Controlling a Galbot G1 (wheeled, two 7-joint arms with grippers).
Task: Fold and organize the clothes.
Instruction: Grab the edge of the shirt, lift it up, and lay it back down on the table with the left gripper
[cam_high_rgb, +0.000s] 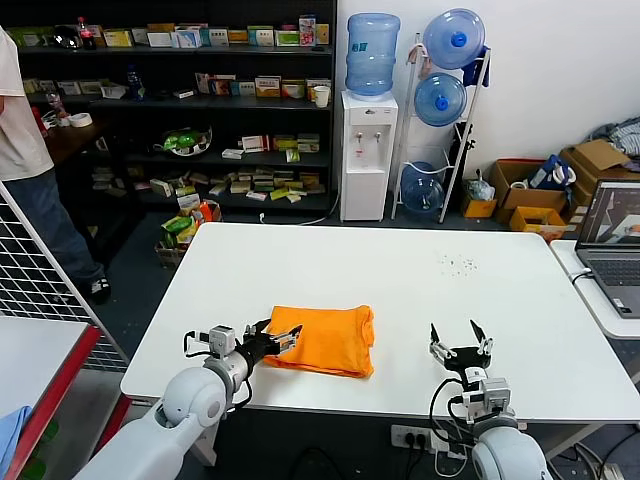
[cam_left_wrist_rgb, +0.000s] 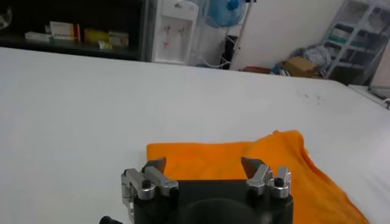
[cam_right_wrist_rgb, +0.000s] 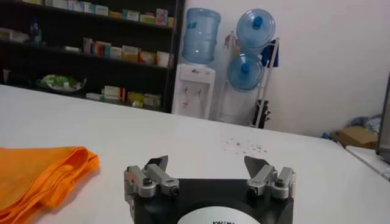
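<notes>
**One folded orange T-shirt, two released grippers**

One bright orange T-shirt (cam_high_rgb: 322, 338) lies folded into a rough rectangle on the white table (cam_high_rgb: 420, 290), close to the table's near edge and toward the robot's left of its middle. No printed side shows (only plain orange cloth faces up).

At the T-shirt's left edge sits the left gripper (cam_high_rgb: 281, 341), its fingers spread wide with nothing between them. From the head view the fingertips seem to overlap the cloth's edge; whether they actually touch it is hard to tell. In the left wrist view the same gripper (cam_left_wrist_rgb: 207, 165) has both tips parted just above the orange fabric (cam_left_wrist_rgb: 286, 164).

To the right of the T-shirt, well apart from it, the right gripper (cam_high_rgb: 459, 336) stands over bare table near the near edge, jaws also spread and empty. Its own wrist view shows the parted fingers (cam_right_wrist_rgb: 208, 163) with the T-shirt (cam_right_wrist_rgb: 42, 170) off to one side.
</notes>
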